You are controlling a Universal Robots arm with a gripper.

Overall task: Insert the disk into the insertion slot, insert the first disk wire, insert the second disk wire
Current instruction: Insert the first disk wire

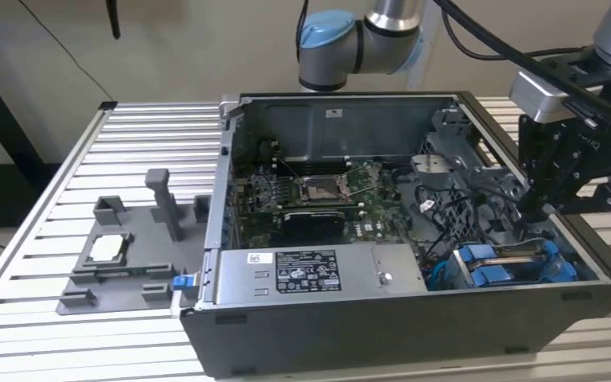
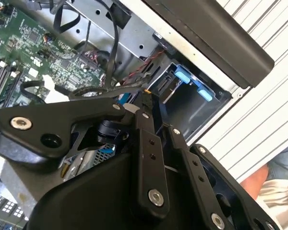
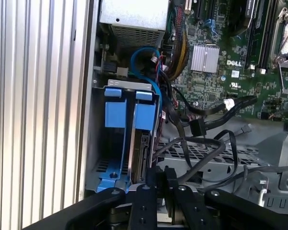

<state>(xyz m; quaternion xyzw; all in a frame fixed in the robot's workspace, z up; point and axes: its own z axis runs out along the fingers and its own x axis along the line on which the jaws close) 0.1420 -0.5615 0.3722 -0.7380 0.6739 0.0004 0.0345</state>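
We are finding the computer case (image 1: pixel 391 334) lying open on the slatted table (image 1: pixel 72 207). The grey power supply box (image 1: pixel 305 274) is sitting along its near side, and the motherboard (image 1: pixel 317 191) is showing behind it. At the exterior view's right, the gripper (image 1: pixel 537 213) is hanging low inside the case.

In the first wrist view, we are seeing the disk (image 3: pixel 140 151) standing on edge inside the insertion slot (image 3: pixel 129 85). Its blue carrier frame (image 3: pixel 117 115) is lying between the slot's grey metal walls.

In the second wrist view, the fingers (image 2: pixel 149 139) are standing close together at a narrow tip. A black disk wire (image 2: pixel 101 90) is running right up to that tip. The pincer is appearing all but closed and pinching the wire's end. That end is hovering just beside the disk's exposed edge, and we are unable to tell whether the two are touching.

Loose black cables (image 3: pixel 201 143) are lying beside the slot. A grey fixture (image 1: pixel 125 263) is resting on the table at the exterior view's left, apart from the case.
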